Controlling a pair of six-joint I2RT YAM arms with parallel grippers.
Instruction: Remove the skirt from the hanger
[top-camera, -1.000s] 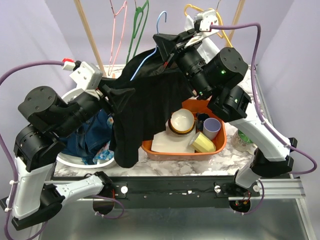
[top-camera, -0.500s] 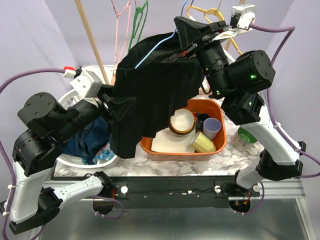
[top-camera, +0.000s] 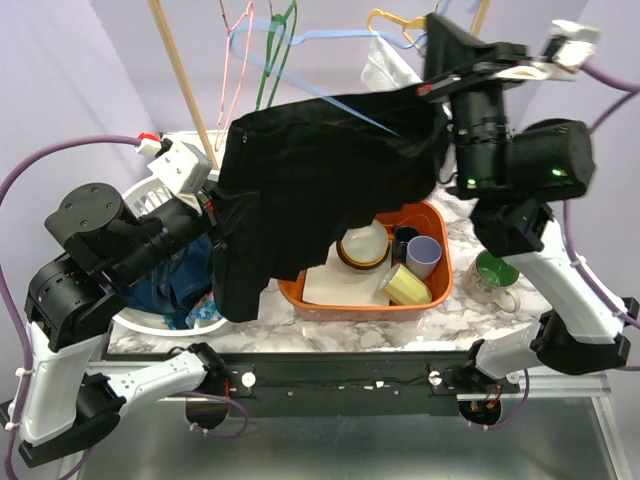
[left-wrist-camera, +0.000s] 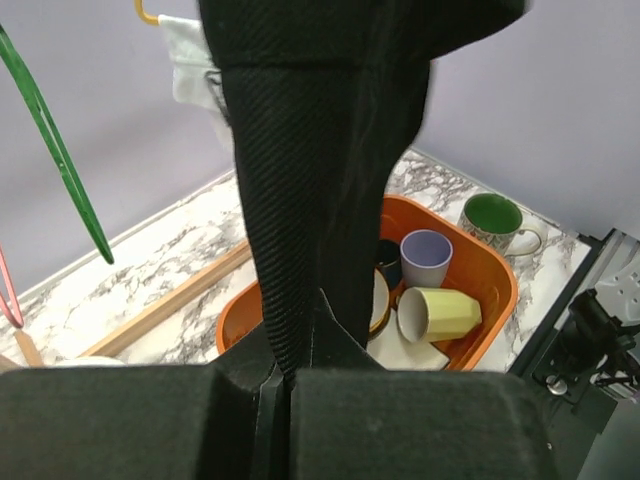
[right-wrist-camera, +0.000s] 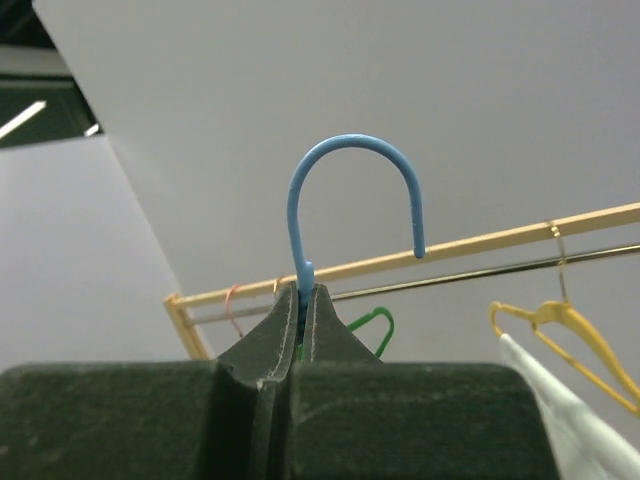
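A black skirt (top-camera: 310, 185) hangs over a light blue wire hanger (top-camera: 340, 34), held high above the table. My right gripper (top-camera: 440, 70) is raised at the upper right, shut on the hanger's neck just below its hook (right-wrist-camera: 352, 140), as the right wrist view (right-wrist-camera: 302, 295) shows. My left gripper (top-camera: 232, 215) is at the skirt's left edge and is shut on a fold of the fabric. In the left wrist view the skirt (left-wrist-camera: 320, 150) runs straight up from the closed jaws (left-wrist-camera: 290, 350). Most of the hanger's frame is out of the cloth.
An orange tub (top-camera: 445, 270) holds a bowl, a purple cup and a yellow cup under the skirt. A green mug (top-camera: 492, 272) stands to its right. A white basket (top-camera: 150, 190) of blue clothes sits on the left. Pink, green and yellow hangers hang on the wooden rack behind.
My right gripper has lifted the hanger up and to the right. My left gripper has closed on the skirt's edge, and the skirt is now stretched between the two.
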